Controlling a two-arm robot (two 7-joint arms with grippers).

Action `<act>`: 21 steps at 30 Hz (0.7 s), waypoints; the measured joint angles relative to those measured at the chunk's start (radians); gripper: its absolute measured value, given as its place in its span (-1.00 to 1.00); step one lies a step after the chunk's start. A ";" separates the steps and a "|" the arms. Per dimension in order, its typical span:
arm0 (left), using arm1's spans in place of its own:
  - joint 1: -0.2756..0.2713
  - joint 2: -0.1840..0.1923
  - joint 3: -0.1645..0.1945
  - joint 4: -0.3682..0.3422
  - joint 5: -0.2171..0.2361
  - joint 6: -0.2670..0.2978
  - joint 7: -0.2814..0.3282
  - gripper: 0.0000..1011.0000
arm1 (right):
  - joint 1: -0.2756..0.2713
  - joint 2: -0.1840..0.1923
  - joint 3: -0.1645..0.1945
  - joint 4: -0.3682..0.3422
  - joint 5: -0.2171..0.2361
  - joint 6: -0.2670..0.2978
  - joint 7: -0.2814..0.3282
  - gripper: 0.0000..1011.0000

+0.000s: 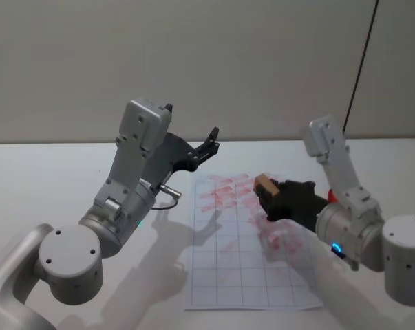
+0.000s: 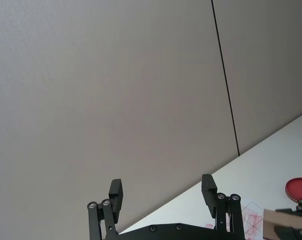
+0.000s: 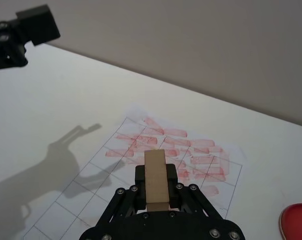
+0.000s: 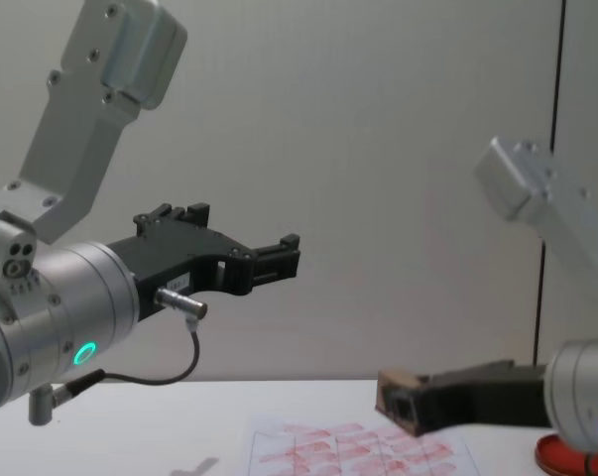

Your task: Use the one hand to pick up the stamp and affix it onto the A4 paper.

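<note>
Above A4 paper (image 1: 228, 275), seemingly clear, right gripper (image 1: 268, 194) pinches stamp (image 3: 155, 175); left gripper (image 2: 161, 187) jaws spread.

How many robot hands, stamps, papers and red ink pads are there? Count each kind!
Grippers: 2 (left gripper, right gripper)
Stamp: 1
A4 paper: 1
Red ink pad: 1
Total: 5

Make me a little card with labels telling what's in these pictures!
right gripper: fingers shut on stamp, over the paper
stamp: tan wooden block, looks lifted off the sheet
paper: flat on table, red marks on far part
left gripper: raised, fingers open, empty
ink pad: red, on table right of paper
</note>
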 joint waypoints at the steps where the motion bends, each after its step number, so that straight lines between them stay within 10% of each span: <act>1: 0.000 0.000 0.000 0.000 0.000 0.000 0.000 0.98 | -0.002 0.000 -0.004 0.004 -0.009 0.001 0.006 -0.56; 21: 0.000 0.000 0.000 0.000 0.000 0.000 0.000 0.98 | -0.007 -0.004 -0.037 0.124 -0.079 -0.056 0.064 -0.56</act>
